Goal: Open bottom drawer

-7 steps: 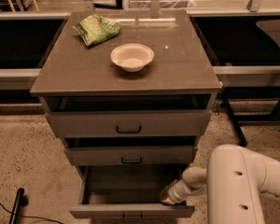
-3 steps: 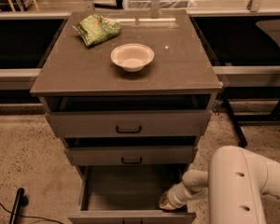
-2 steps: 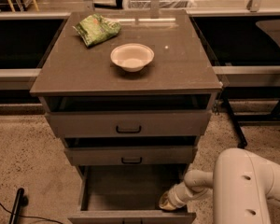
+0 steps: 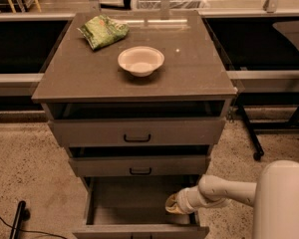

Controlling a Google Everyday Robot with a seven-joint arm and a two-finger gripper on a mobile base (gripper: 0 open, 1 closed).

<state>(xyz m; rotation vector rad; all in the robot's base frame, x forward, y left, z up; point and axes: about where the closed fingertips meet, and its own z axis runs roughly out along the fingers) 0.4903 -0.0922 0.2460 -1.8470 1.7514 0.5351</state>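
Gripper (image 4: 173, 204) sits low inside the bottom drawer (image 4: 129, 203), near its right wall, just below the cabinet (image 4: 189, 73) fronts. I judge it has finished dragging the drawer outward and is lifting away. Clenched or released, I cannot tell. The bottom drawer juts from the cabinet's foot, well past both fronts above, so opening looks done.

Grey-brown across the worktop (image 4: 89, 78) and every drawer front, the bottom drawer (image 4: 139, 230) included. Black on the bar handles (image 4: 137, 138). Cream-white bowl (image 4: 141, 60), with a mottled green bag (image 4: 103, 31) at its 11 o'clock. Pale cream, tan-tipped gripper (image 4: 172, 203) at 3 o'clock inside the bottom drawer. Speckled beige floor (image 4: 25, 163).
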